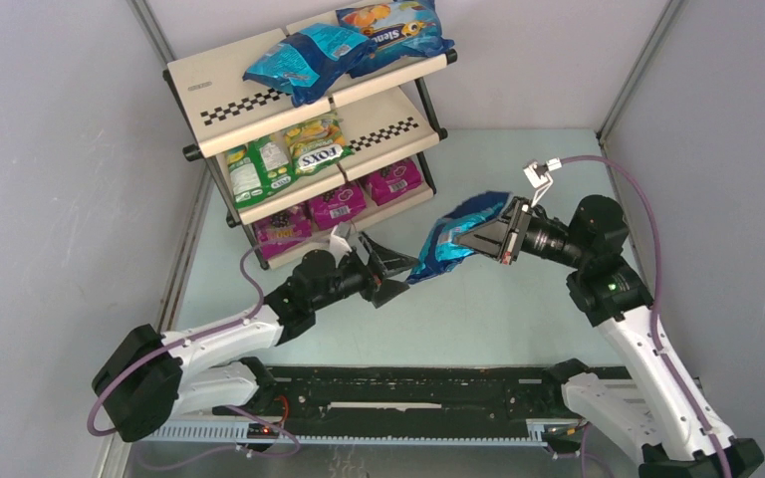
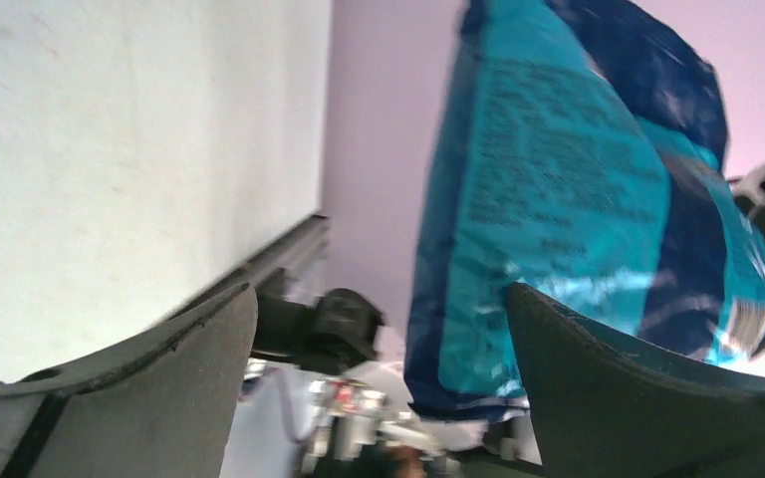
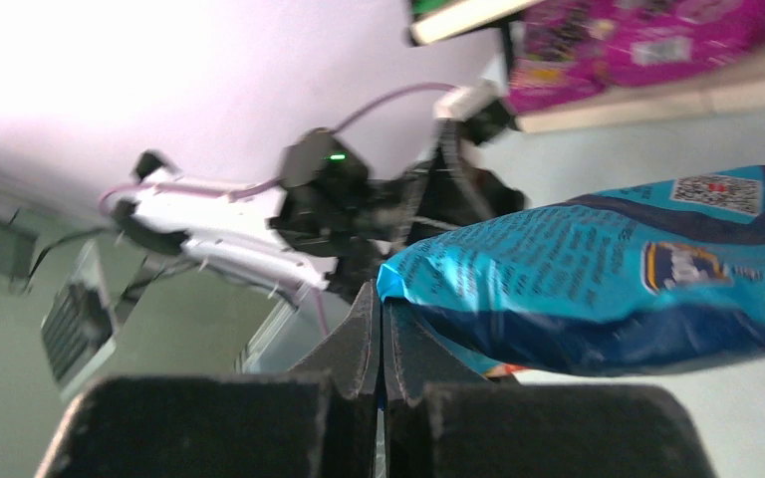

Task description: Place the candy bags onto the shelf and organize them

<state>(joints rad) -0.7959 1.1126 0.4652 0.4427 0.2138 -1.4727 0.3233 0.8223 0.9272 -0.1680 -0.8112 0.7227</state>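
A teal-blue candy bag (image 1: 455, 239) hangs above the table's middle, with my right gripper (image 1: 488, 237) shut on its upper edge (image 3: 598, 289). The right gripper's (image 3: 381, 299) jaws are pressed together on the bag's seam. My left gripper (image 1: 398, 274) stands open at the bag's lower end. In the left wrist view the bag (image 2: 548, 199) reaches down between the fingers of the left gripper (image 2: 379, 289), close to the right-hand finger (image 2: 598, 378). The shelf (image 1: 221, 100) at the back left holds another teal bag (image 1: 304, 62), a blue bag with orange fruit (image 1: 393, 30), green-yellow bags (image 1: 284, 154) and magenta bags (image 1: 339, 204).
Grey walls close in the pale green table (image 1: 498, 329) on the left, back and right. A black rail (image 1: 408, 393) with the arm bases runs along the near edge. The magenta bags (image 3: 637, 40) on the bottom tier show beyond the left arm (image 3: 229, 229).
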